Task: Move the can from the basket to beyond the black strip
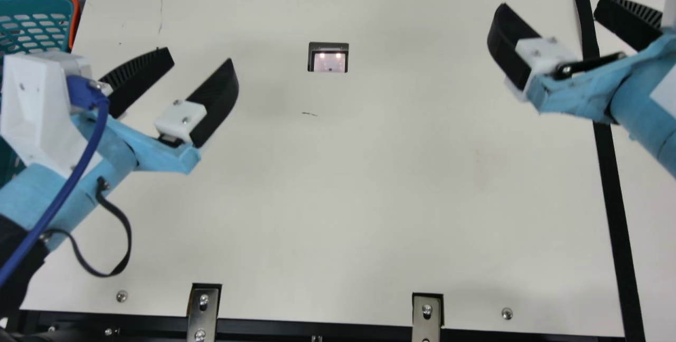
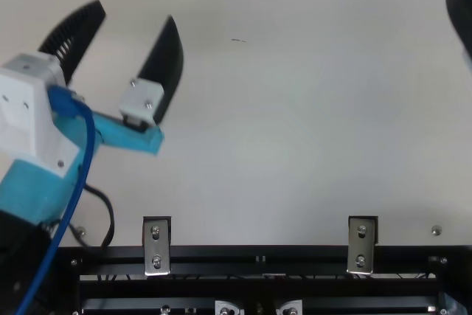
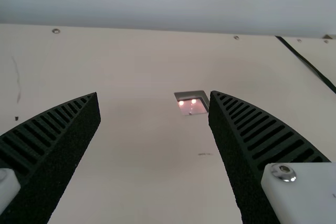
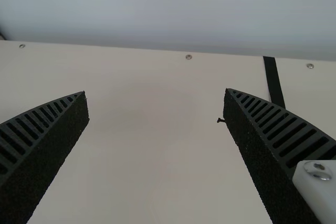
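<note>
Across Cream Table (image 1: 359,199), Spread Wide L & R

Pictured in main view w/ light-blue-covered L arm (image 1: 47,194) overlapping orange-rimmed teal basket (image 1: 74,0) at L edge; crossed nr R edge by black strip (image 1: 615,199), running under R arm (image 1: 636,104). Can't tell whereabouts of can. Held above tabletop, w/ fingers well apart on both L gripper (image 1: 199,57) & R gripper (image 1: 553,4). Marked btwn grippers by small dark-framed panel (image 1: 328,58), plus tiny dark scratch (image 1: 310,114) nearby.
</note>
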{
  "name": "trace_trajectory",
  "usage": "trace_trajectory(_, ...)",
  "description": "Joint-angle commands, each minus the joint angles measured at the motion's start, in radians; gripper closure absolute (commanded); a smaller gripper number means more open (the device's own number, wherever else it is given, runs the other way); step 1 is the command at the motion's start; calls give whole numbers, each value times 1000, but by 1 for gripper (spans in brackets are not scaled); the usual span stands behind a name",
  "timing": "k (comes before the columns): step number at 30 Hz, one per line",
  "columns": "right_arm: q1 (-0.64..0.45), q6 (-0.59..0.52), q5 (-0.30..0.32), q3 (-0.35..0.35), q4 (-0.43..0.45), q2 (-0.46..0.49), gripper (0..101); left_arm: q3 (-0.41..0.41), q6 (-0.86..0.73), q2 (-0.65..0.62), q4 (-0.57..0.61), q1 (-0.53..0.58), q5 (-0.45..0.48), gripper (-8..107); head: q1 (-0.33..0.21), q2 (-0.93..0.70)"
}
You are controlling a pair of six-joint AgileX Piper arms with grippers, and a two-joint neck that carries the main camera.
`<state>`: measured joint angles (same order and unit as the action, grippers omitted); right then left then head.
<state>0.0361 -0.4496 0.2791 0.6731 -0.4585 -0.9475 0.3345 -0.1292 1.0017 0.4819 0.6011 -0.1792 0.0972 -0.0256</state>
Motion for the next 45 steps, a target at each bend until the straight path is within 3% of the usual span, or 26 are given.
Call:
trace_trajectory(1,6,17,6,-36,16,59,0,-7,24,-39,-21,9,104,9,0,2)
trace_trajectory(9,32,99,47,-136,107,237,0,-57,81,-149,-48,26,260,9,0,2)
trace_trajectory(10,32,111,55,-148,120,260,0,-50,78,-134,-50,28,225,9,0,2)
trace_trajectory(17,19,193,146,-233,223,447,0,-56,80,-150,-50,28,259,9,0,2)
trace_trajectory(18,23,179,121,-216,196,377,0,-56,80,-150,-50,28,259,9,0,2)
trace_trajectory(21,20,196,162,-234,227,439,0,-56,80,-150,-50,28,259,9,0,2)
trace_trajectory(27,20,196,159,-234,226,450,0,-54,83,-134,-76,0,246,9,0,2)
trace_trajectory(34,20,196,161,-234,226,450,0,-95,73,-247,-168,-157,249,9,0,2)
trace_trajectory(45,20,196,161,-234,226,450,0,-183,122,-688,-337,-519,431,9,0,2)
